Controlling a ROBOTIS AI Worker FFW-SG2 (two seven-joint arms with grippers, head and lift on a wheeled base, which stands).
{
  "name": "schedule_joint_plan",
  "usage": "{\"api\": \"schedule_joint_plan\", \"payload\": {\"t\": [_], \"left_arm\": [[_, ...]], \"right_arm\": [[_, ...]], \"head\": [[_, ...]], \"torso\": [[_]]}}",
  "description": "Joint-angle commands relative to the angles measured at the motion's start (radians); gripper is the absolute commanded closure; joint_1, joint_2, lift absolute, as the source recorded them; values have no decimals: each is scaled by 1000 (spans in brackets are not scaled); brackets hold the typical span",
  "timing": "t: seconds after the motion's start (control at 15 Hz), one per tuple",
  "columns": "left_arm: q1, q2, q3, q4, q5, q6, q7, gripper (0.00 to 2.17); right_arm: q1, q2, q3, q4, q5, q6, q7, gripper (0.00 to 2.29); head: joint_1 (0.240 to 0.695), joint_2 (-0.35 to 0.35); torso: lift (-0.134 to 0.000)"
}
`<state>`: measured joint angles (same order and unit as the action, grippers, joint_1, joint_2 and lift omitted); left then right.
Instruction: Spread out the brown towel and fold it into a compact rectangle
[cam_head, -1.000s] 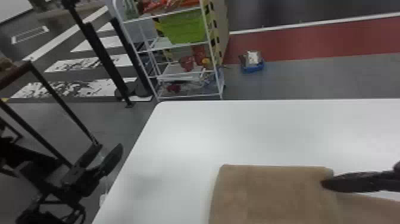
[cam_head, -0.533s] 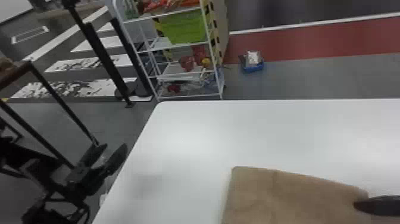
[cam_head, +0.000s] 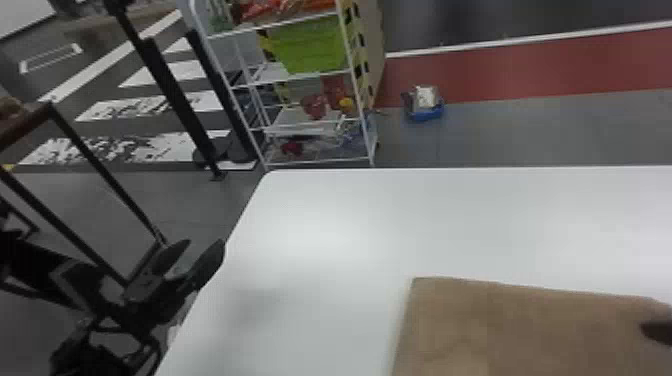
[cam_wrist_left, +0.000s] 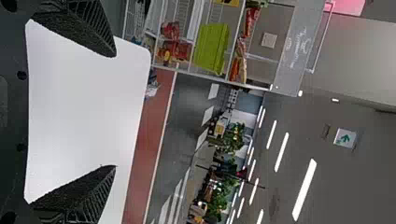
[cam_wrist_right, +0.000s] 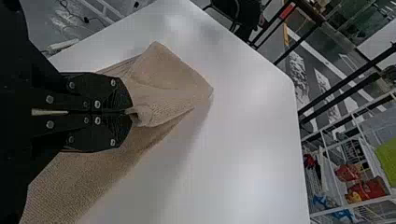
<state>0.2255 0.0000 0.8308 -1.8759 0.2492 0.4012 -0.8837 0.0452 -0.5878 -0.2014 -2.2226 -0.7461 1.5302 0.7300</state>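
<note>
The white desk (cam_head: 350, 225) is stretching out beyond both hands, giving them flat room, prob. so the cloth can be laid out & folded. The brown towel (cam_head: 500, 330) is lying on it, spreading mostly to the L of the R hand, well apart from the L hand; part is doubling over near the grip, prob. a fold in progress. The L hand (cam_head: 205, 245) is hanging open by the desk's L edge, gripping nothing, prob. keeping out of the way b/c one arm is enough here. The R hand (cam_wrist_right: 128, 112) is gripping a small bunched pinch (cam_wrist_right: 142, 115) of towel, fingers together, prob. to steer the fold w/o crumpling the rest.
</note>
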Motion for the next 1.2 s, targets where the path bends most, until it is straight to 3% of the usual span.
{"api": "schedule_joint_plan", "payload": {"t": [0.0,0.27,0.4,0.53,0.6,0.87,1.13], "left_arm": [[-2,-3,-1,-2,-1,0,0,22],[-6,-3,-4,0,-10,0,0,22],[-6,-3,-12,1,-19,0,-1,22],[-5,-3,-30,0,-24,0,-6,22],[-3,-3,-39,-2,-24,0,-6,22],[-3,-3,-55,-2,-31,0,-3,22],[-2,-3,-50,3,-31,0,-8,22]], "right_arm": [[73,-32,-61,-39,-19,42,9,1139],[202,-70,-138,-58,-9,42,46,1139],[228,-76,-130,-20,90,42,46,1079],[226,-84,-122,40,143,42,42,140],[222,-83,-125,60,152,42,39,46],[220,-83,-159,61,136,42,48,93],[242,-81,-102,58,136,42,48,353]], "head": [[695,350],[695,350],[695,350],[695,348],[695,305],[695,237],[695,234]], "torso": [[-124],[-124],[-124],[-124],[-124],[-124],[-124]]}}
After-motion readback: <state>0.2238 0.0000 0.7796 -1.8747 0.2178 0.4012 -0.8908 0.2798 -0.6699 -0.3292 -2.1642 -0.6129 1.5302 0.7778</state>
